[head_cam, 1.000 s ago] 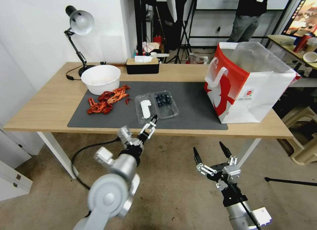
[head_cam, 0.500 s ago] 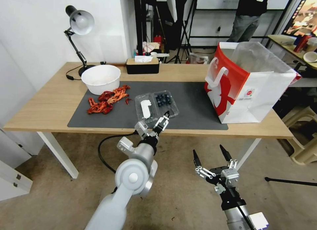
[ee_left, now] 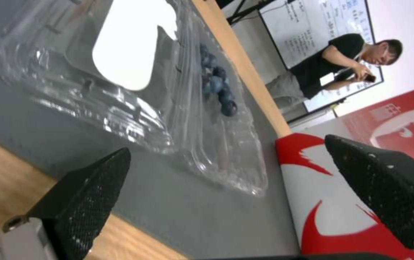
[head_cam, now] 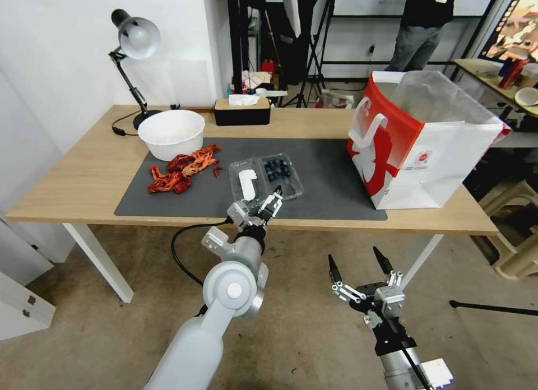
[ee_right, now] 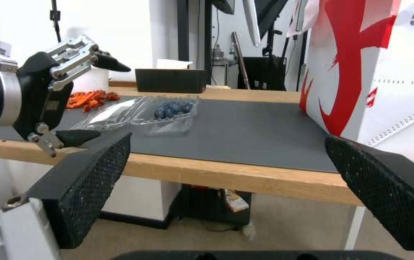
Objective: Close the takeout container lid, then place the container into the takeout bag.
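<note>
left gripper (head_cam: 270, 202): spread, empty, at mat's near edge | container (head_cam: 265, 179): just ahead, lid (head_cam: 247, 183) flat open | right gripper (head_cam: 358, 262): spread, empty, off table's near edge

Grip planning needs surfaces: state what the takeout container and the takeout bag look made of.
Takeout container: thin clear plastic, glossy; blueberries show through and its ridges catch glare. Takeout bag: looks like smooth paper, printed red and white, holding sharp folds, with a crinkled clear plastic liner rising from its mouth.
</note>
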### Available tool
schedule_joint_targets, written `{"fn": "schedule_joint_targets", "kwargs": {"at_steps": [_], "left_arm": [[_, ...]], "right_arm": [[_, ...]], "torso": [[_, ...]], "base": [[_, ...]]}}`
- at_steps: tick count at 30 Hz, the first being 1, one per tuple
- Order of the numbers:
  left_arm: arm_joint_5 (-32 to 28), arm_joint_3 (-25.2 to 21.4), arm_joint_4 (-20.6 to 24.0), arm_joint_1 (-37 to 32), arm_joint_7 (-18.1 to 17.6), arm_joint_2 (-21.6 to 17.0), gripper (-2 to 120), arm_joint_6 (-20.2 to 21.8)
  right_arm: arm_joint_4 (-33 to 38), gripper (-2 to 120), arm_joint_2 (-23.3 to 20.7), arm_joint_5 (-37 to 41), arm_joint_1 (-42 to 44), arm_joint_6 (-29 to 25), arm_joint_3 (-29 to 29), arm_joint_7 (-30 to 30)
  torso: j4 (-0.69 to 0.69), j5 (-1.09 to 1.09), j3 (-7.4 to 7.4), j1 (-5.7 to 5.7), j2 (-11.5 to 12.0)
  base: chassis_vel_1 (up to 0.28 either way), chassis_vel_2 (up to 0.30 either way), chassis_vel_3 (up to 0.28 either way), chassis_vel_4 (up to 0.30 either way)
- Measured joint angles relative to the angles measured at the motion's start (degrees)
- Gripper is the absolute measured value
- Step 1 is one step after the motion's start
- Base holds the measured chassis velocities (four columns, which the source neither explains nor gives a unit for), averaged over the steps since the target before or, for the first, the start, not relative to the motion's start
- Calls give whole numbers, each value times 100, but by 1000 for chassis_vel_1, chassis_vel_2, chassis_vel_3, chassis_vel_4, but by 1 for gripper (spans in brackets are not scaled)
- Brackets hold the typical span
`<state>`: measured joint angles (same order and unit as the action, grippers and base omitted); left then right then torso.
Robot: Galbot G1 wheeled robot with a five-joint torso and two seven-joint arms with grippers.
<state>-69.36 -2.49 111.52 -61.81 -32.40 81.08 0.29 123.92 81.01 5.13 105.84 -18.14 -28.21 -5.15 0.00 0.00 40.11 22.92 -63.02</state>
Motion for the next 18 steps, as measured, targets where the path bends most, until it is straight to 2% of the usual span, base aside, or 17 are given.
{"fn": "schedule_joint_targets", "kwargs": {"at_steps": [6, 18], "left_arm": [[-6, 19, -131, 156, -168, 56, 100, 0], [20, 9, -331, 285, -246, 119, 100, 20]], "right_arm": [[-17, 100, -12, 14, -7, 5, -1, 28], [-58, 100, -26, 18, -24, 12, 1, 67]], "torso": [[0, 0, 0, 0, 0], [-2, 0, -2, -2, -2]], "base": [[0, 0, 0, 0], [0, 0, 0, 0]]}}
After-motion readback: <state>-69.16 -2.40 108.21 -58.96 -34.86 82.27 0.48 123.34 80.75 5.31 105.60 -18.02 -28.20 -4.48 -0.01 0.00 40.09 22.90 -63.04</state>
